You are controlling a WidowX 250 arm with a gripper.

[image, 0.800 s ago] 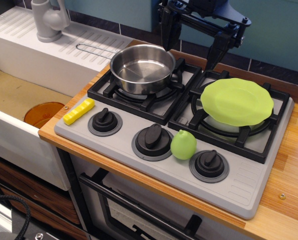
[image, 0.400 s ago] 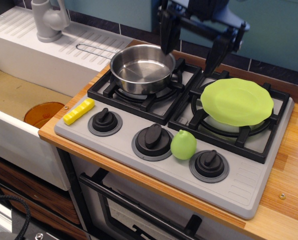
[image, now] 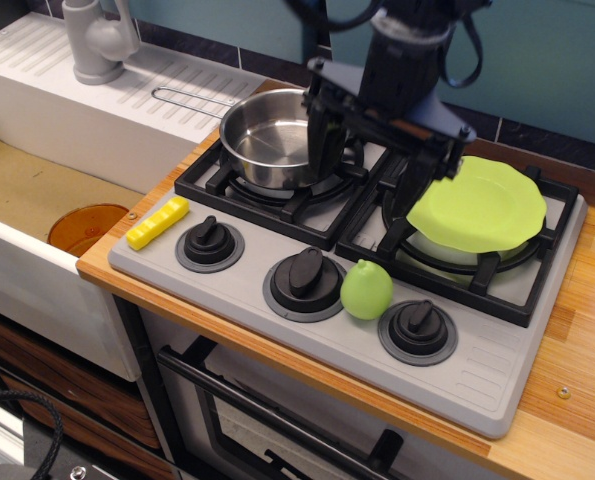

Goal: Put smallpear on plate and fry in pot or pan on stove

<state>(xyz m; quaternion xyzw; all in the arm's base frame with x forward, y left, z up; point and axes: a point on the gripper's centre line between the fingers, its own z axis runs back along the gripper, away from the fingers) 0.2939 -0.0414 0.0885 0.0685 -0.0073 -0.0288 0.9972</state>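
Since the pear (image: 366, 290) sitting between two knobs by the stove's (image: 487, 380) front edge looks light, smooth and slippery, the wide-open, empty gripper (image: 365, 165) should pinch its rounded belly.

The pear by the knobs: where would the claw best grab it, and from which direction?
Probably from straight above, closing on the wide round belly of the pear. It stands upright on the stove with its tapered tip up, so the tip would likely slip. Knobs sit close on either side, so the fingers likely fit best front and back. The gripper hangs open above the burners.
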